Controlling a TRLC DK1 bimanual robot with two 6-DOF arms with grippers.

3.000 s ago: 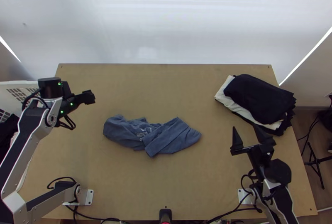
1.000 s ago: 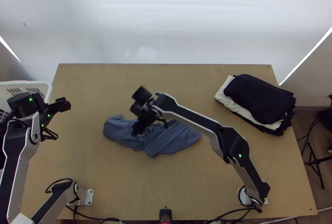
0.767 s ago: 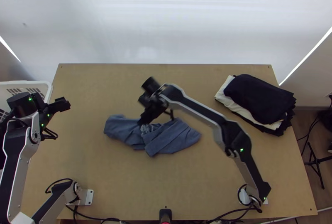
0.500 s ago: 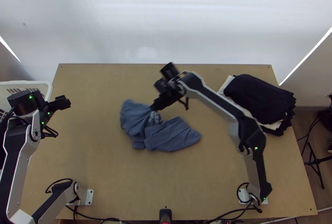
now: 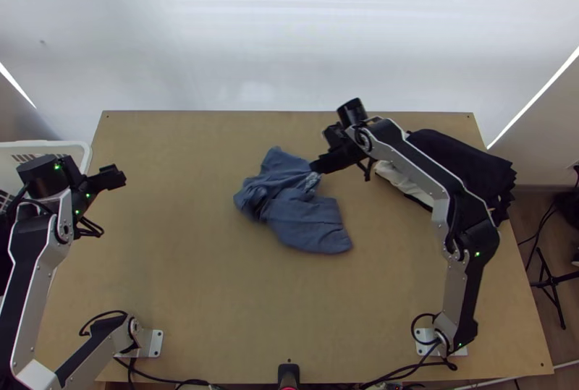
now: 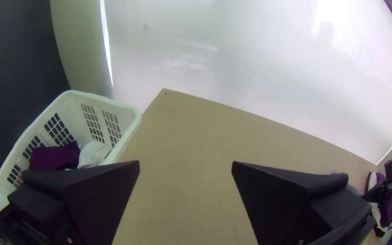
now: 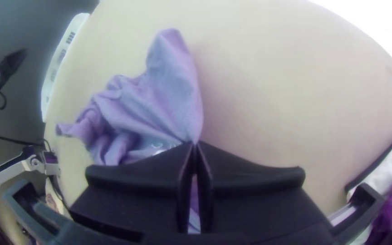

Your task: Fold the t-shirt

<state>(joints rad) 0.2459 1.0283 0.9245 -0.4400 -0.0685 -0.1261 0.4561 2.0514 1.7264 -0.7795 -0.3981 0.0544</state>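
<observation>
A blue t-shirt [image 5: 300, 213] lies bunched near the middle of the table, a part of it drawn up to my right gripper [image 5: 315, 167] at its upper right side. In the right wrist view the fingers of the right gripper [image 7: 194, 146] are closed together on a pinch of the shirt [image 7: 159, 100], with some white print beside the fingertips. My left gripper [image 5: 121, 177] is over the table's left side, well apart from the cloth. Seen from its own wrist, the left gripper [image 6: 186, 164] has its two fingers wide apart and nothing between them.
At the right lies a pile of black and white cloths [image 5: 456, 169], partly under the right arm. A white basket [image 6: 130, 111] with dark and white cloth in it stands off the table's left edge. Bare tabletop [image 5: 181, 296] spreads left of and below the shirt.
My right gripper has gone from over the shirt toward the upper right, dragging the held part along; the shirt has shifted right and bunched differently. The left arm moved left earlier, then stayed nearly still.
</observation>
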